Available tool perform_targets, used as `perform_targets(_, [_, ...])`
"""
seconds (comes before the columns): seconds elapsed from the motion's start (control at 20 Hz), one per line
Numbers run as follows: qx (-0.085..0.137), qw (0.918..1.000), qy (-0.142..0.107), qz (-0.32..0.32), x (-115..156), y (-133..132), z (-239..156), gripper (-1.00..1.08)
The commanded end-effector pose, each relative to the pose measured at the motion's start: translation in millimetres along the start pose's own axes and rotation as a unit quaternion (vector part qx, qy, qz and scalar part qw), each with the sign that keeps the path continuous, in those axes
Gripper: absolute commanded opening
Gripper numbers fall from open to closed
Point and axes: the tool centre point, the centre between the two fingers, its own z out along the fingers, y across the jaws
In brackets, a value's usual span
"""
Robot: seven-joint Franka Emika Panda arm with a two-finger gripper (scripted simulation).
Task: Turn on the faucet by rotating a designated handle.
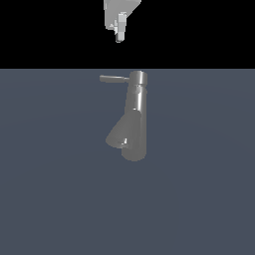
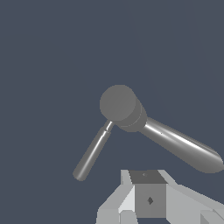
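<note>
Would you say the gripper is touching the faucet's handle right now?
Apart. The exterior view shows the gripper well above the handle, with clear background between them.

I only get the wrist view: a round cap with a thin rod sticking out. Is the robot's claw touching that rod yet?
Observer: No. In the exterior view the gripper hangs well above the handle, with open space between.
Operator: Is the tap standing up?
Observer: Yes, the faucet stands upright; the handle points sideways from its top, toward the exterior view's left.
Operator: Where does water come out?
Observer: A cone-shaped spout branches off lower down, on the handle's side.
</note>
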Motion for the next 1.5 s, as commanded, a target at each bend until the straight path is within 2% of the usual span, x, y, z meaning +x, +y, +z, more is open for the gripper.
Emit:
perform_targets(0.0, [0.0, 0.9995, -0.003, 0.031, 3, -11, 11, -1.0])
perform_targets(0.35, [0.001, 0.9931, -0.015, 0.117, 11, -40, 44, -1.0])
perform_targets(0.8, [-0.001, 0.9759, -0.031, 0.216, 19, -71, 85, -1.0])
perform_targets(1.15, [-0.002, 0.9643, -0.04, 0.262, 22, -84, 105, -1.0])
perform_targets(1.45, [-0.003, 0.9596, -0.043, 0.278, 23, -88, 113, -1.0])
